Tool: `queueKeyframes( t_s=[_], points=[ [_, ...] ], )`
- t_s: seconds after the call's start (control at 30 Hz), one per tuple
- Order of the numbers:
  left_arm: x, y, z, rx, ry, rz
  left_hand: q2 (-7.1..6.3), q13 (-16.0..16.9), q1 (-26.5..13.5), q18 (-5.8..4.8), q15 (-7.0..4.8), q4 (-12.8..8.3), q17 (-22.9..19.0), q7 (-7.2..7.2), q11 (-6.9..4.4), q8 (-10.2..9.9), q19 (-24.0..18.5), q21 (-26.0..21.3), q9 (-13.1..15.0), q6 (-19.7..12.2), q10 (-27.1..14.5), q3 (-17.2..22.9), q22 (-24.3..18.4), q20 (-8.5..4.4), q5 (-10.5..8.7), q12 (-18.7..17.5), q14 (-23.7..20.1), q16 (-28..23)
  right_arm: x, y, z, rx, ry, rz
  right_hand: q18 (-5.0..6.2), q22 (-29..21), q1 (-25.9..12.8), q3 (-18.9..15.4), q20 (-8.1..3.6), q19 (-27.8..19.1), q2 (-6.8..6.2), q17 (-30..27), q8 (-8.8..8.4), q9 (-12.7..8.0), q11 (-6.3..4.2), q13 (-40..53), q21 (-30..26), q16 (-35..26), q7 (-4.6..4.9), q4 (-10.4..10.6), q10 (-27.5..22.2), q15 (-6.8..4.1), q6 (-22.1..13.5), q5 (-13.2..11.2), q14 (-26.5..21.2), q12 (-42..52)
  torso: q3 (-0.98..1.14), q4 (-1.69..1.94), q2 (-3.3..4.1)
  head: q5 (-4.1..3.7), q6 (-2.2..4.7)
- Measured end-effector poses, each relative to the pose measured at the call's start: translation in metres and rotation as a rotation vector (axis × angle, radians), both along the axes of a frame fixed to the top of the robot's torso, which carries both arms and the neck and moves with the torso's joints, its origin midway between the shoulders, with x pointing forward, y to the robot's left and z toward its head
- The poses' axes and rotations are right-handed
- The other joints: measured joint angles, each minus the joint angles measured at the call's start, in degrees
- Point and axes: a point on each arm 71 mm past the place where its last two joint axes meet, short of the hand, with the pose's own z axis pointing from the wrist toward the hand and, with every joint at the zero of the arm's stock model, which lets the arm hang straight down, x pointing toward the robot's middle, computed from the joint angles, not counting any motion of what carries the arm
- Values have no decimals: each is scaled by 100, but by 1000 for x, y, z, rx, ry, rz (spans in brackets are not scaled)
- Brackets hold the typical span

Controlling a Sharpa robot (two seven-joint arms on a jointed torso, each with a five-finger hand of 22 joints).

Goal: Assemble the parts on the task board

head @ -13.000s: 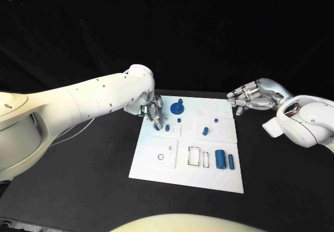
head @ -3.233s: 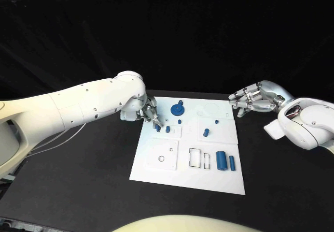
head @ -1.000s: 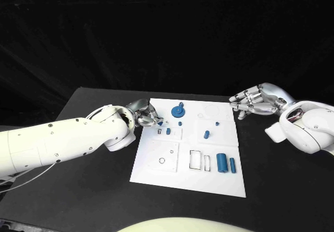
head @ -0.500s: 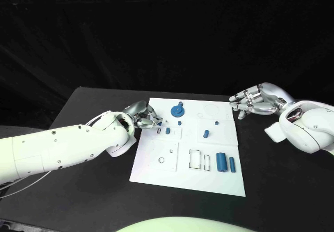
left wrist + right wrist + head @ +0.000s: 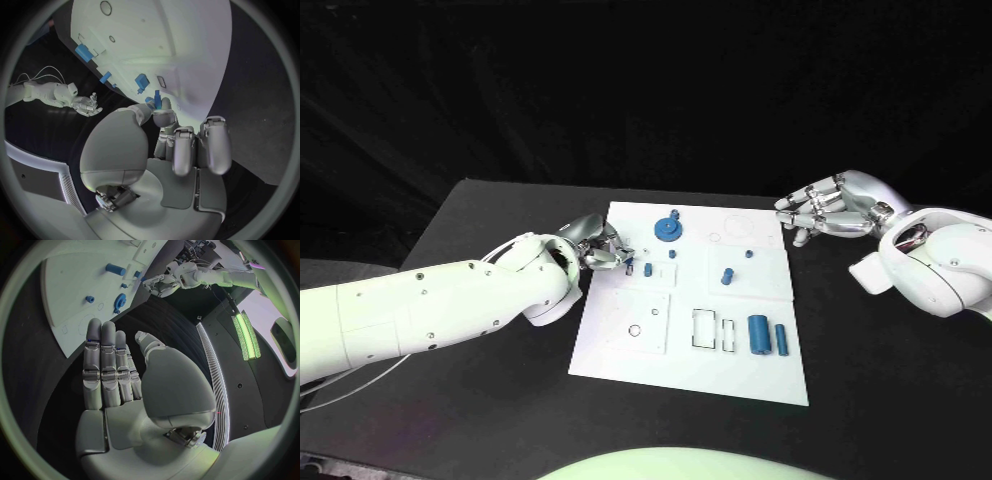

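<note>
Left robot hand (image 5: pixel 599 246) pinches a small blue part (image 5: pixel 157 95) at the task board's (image 5: pixel 661 340) left edge.
We note the right robot hand (image 5: pixel 826 213), fingers apart and holding nothing, just off the board's far right corner; a blue gear (image 5: pixel 669 230) stands near the far edge.

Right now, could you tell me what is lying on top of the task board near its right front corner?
On the task board, two blue cylinders lie side by side, the thicker one on the left, beside two empty rectangular outlines. Whether they sit in recesses cannot be told.
</note>
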Motion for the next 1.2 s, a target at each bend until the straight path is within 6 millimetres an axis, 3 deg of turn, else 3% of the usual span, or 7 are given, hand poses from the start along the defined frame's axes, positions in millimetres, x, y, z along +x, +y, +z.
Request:
queueKeyframes(
  t_s=[0.97,1.2],
  points=[
    [-2,-2,-6,45,48,-7,-59,-30,-61,1,0,-28,-1,20,-17,0,0,24,2,18,18,62,-2,0,-7,0,0,0,-1,-1,0,0,-2,0,0,1,0,0,0,0,0,5,0,-2,0,5,0,0,0,0,0,0,0,0,0,0,-4,3,2,-1,-40],
    [-3,-3,-6,52,52,-17,-146,-9,-146,0,-22,-120,-2,-23,-43,2,0,24,-39,83,63,167,-2,0,-11,4,-22,0,-1,-1,0,0,-2,-1,0,1,0,0,0,0,0,5,0,-2,0,5,0,0,0,0,0,0,0,0,0,0,-3,3,1,-1,-49]
  ],
)
